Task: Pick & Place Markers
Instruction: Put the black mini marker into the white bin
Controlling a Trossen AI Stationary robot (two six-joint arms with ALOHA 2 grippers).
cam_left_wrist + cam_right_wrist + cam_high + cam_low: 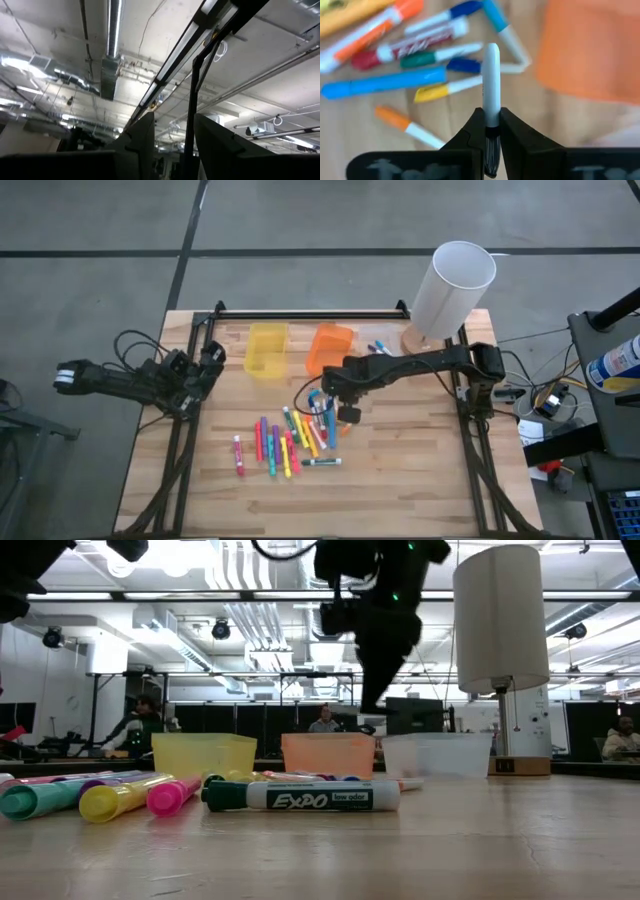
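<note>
Many coloured markers (pixel 290 442) lie loose on the wooden table (pixel 420 470), in front of the bins. My right gripper (pixel 337 402) hangs above the far right of this pile (pixel 420 65), shut on a marker with a white barrel (pixel 492 80) and a dark cap. In the low view it (pixel 372 690) is well above the table, pointing steeply down. My left gripper (pixel 212 358) waits over the table's left edge; its wrist view looks up at the ceiling past its open fingers (pixel 172 142). My right gripper pinches the white marker between its two fingers where the white barrel meets the dark cap (pixel 491 131). The fingers come from above, slanting down, and the marker lies along them. Its white barrel sticks out past the fingertips, lifted clear of the table.
A yellow bin (pixel 266 348), an orange bin (pixel 330 348) and a clear bin (pixel 435 754) stand in a row at the far side. A tall white cylinder (pixel 452 288) stands at the far right. A green-capped Expo marker (pixel 305 796) lies nearest the low camera.
</note>
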